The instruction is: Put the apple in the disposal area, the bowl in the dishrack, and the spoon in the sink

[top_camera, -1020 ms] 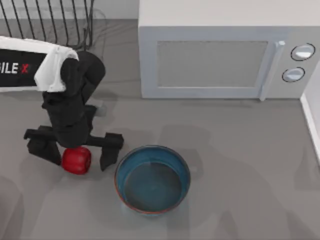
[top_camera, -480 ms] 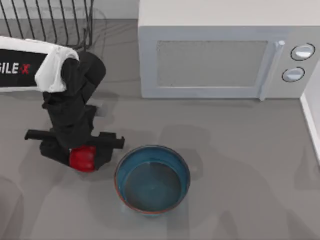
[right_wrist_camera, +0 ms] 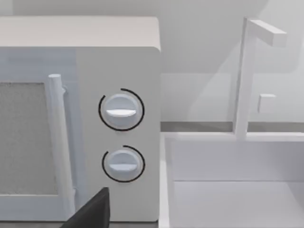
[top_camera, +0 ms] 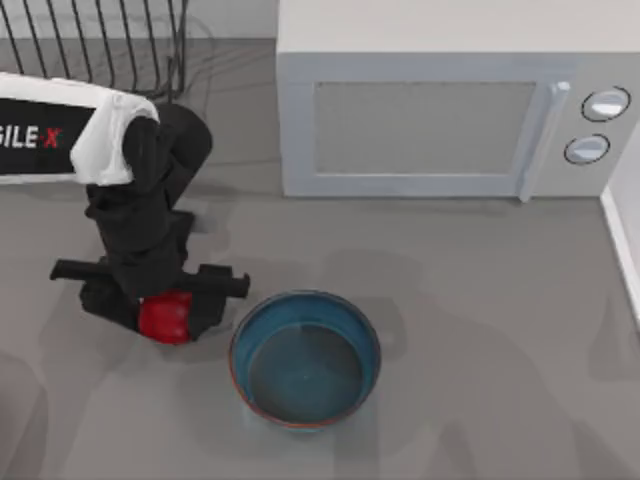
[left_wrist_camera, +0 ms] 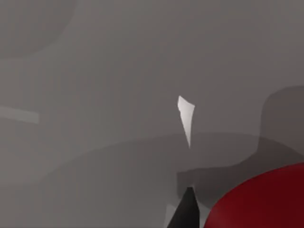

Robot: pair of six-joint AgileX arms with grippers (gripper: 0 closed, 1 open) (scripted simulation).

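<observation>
the left gripper of an agilex arm is clamped on the apple, low over the grey table at the left, just beside the blue bowl, apparently ready to lift it for disposal. the dishrack waits at the far left corner beside the microwave.

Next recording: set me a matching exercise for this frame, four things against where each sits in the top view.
Things:
1. apple
2. bowl
3. dishrack
4. microwave

Places:
A. far left corner
B. between the left claw's fingers
C. along the far edge, middle to right
D. on the table near the front, right of the apple

Pairs: 1-B, 2-D, 3-A, 4-C
</observation>
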